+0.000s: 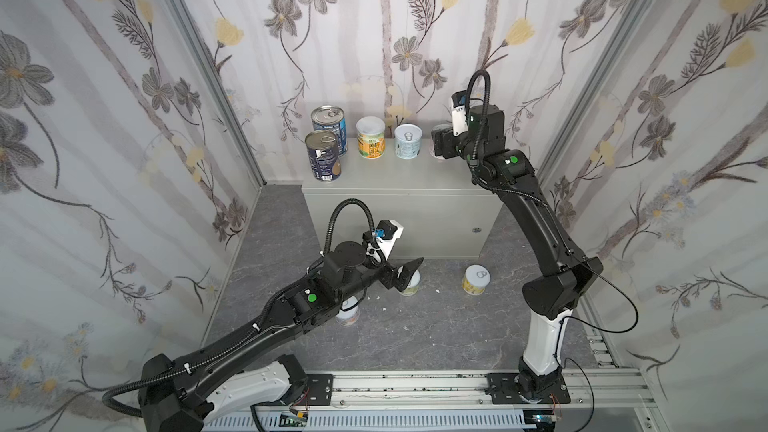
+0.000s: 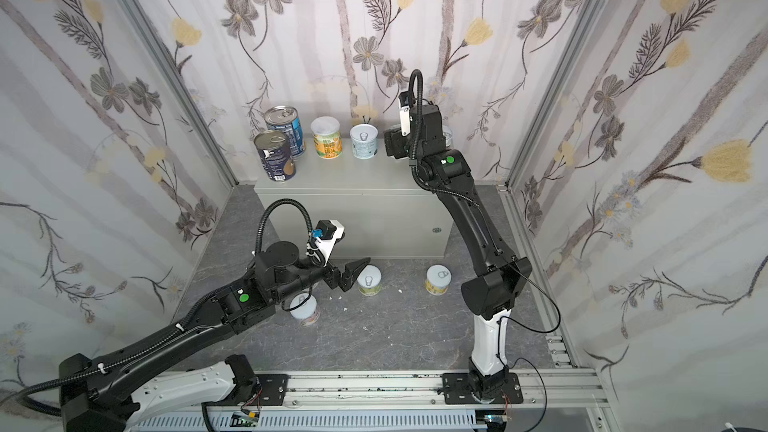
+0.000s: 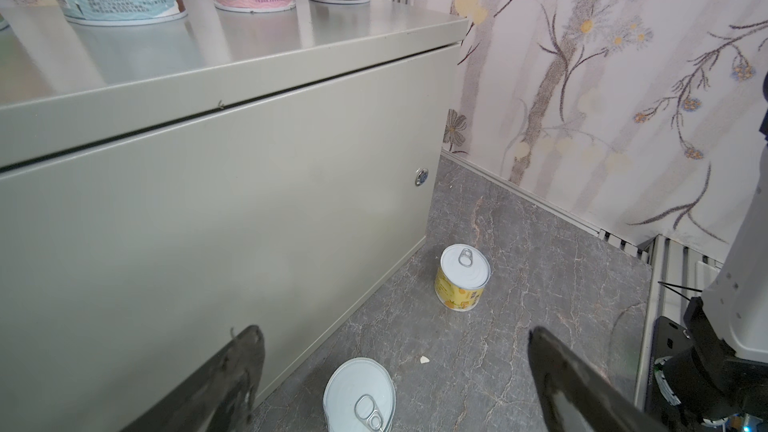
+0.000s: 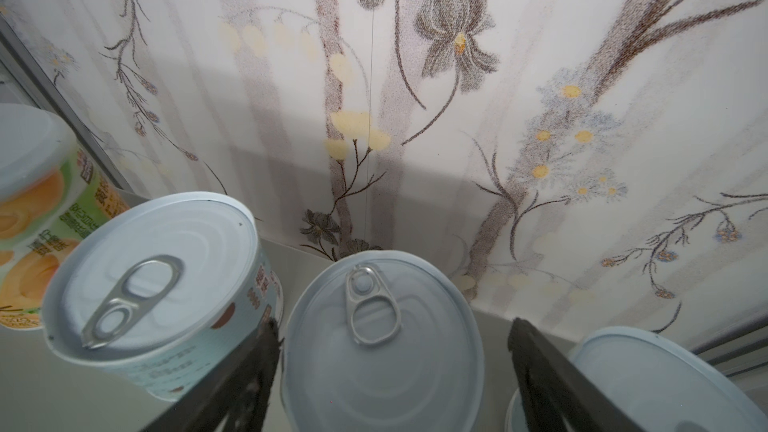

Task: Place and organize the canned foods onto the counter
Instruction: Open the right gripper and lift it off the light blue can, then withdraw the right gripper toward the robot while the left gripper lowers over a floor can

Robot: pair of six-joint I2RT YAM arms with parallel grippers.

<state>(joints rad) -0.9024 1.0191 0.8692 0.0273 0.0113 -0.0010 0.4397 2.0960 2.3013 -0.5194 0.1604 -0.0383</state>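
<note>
Right fingers (image 4: 544, 380) astride white-lidded can (image 4: 382, 351)

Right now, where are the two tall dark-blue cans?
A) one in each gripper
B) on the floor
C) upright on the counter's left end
C: the front dark-blue can and the rear dark-blue can stand upright at the left end of the counter in both top views.

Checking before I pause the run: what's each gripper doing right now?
Left gripper: open, empty, near the floor can.
Right gripper: open, jaws astride a counter can, with a gap on one side.
</note>
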